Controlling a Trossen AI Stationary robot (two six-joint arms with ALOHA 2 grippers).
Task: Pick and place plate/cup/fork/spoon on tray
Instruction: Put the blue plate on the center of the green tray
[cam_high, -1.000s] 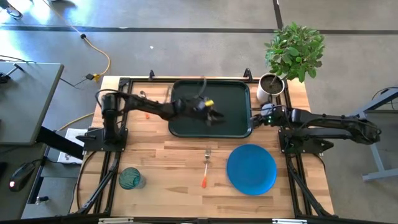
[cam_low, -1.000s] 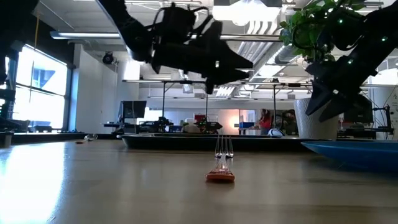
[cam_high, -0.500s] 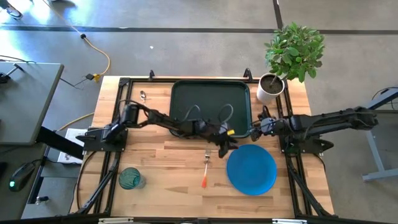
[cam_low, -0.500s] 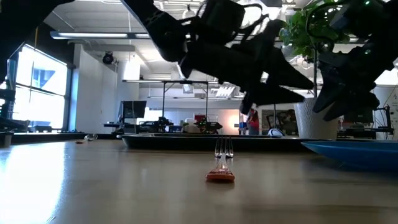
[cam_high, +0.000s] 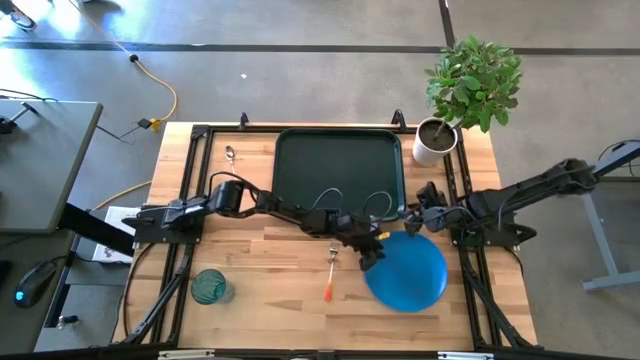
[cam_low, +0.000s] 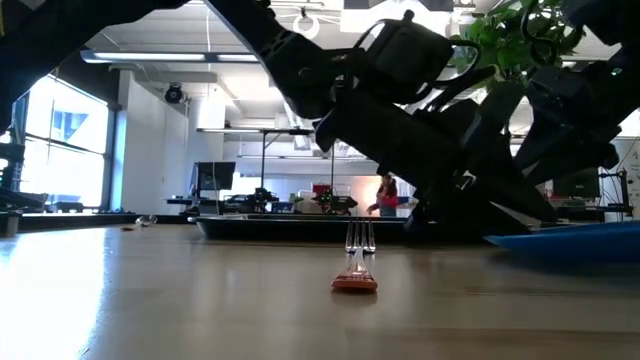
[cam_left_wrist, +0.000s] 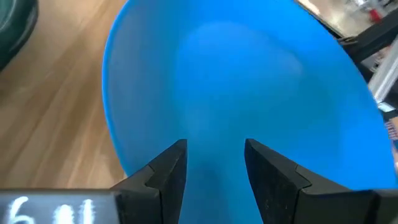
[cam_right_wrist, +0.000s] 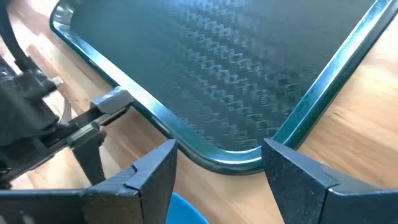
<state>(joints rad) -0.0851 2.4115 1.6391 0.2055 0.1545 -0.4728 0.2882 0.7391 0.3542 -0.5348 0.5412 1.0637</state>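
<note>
The blue plate (cam_high: 410, 272) lies flat on the table near the right, and it fills the left wrist view (cam_left_wrist: 236, 81). My left gripper (cam_high: 372, 258) is open and low at the plate's left rim (cam_left_wrist: 214, 146). My right gripper (cam_high: 415, 215) is open and empty (cam_right_wrist: 217, 149), above the tray's near right corner. The dark-green tray (cam_high: 338, 165) lies at the far middle. The fork (cam_high: 331, 270) lies left of the plate. The teal cup (cam_high: 209, 287) stands at the near left. The spoon (cam_high: 230, 153) lies left of the tray. My left gripper's open fingers (cam_left_wrist: 168, 168) stand over the plate's left rim (cam_left_wrist: 118, 143), slanting down from the table's left. I cannot tell whether they touch it.
A white pot with a green plant (cam_high: 435, 140) stands at the far right corner. Black frame rails (cam_high: 185, 250) run along the table's left and right sides. Bare wood shows between the cup and the fork.
My left gripper has gone from above the tray toward the near edge and the right, and down to the plate's left rim. My right gripper has gone a little toward the near edge, from beside the tray's right rim to its near right corner.
</note>
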